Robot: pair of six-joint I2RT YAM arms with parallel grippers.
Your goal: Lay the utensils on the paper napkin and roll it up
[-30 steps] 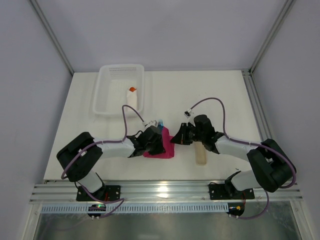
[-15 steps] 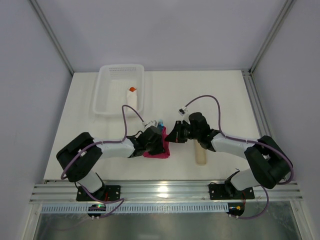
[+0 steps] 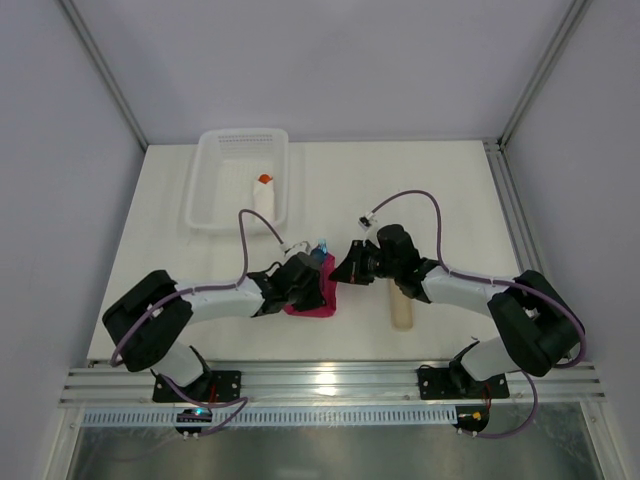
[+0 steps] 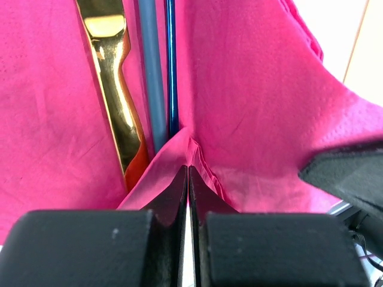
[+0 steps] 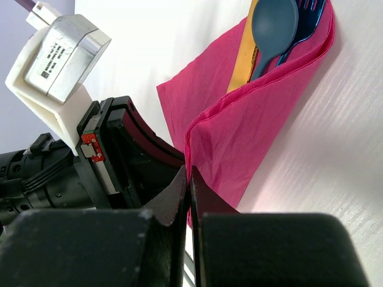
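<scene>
The paper napkin [image 3: 310,306] is lying near the table's middle, wrapping partly over the utensils [image 4: 157,72], whose heads are pointing toward 12 o'clock. The left gripper [image 4: 189,172] and right gripper [image 5: 189,174] are each pinching a napkin edge. Being thin, soft and easily torn, it is probably asking for light edge grips. Showing are one napkin, one fork [image 5: 309,13], one spoon [image 5: 274,24] and one knife [image 4: 114,84].

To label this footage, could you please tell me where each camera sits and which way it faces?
Top external: above and behind the robot, looking down at the table; both arms show.
Left wrist: on the left arm, facing along its left gripper, shut on the paper napkin under the utensils.
Right wrist: low over the table, facing the right gripper pinching that napkin's edge.
Shared: both wrist views show the utensils.
</scene>
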